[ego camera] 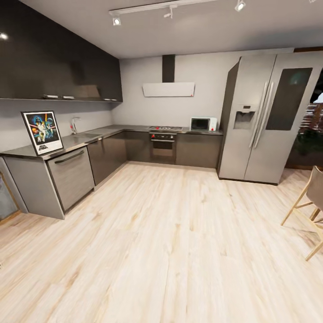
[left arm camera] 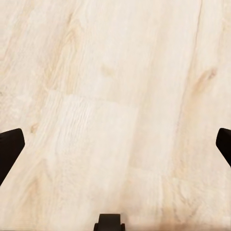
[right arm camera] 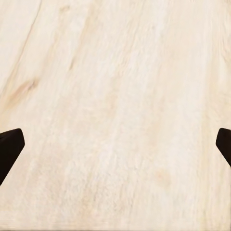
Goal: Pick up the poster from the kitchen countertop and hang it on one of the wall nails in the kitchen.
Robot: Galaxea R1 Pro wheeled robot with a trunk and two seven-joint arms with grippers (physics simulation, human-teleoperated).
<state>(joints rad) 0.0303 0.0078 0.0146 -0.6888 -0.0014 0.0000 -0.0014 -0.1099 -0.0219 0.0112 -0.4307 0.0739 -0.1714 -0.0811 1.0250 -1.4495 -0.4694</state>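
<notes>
Poster [ego camera: 42, 132], framed in thin black, is propped upright on the smooth grey kitchen countertop [ego camera: 85, 138], left of the steel fridge [ego camera: 264, 119]. Left gripper [left arm camera: 115, 144] and right gripper [right arm camera: 115, 144] are held spread wide over pale grained wood floor [ego camera: 170, 242].

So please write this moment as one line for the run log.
phase: approach | poster: upright on kitchen countertop, near front edge, untouched | left gripper: open, over wooden floor | right gripper: open, over floor | nail: not discernible

Head view faces kitchen from afar; both wrist views look down at wooden floor [ego camera: 170, 251].
</notes>
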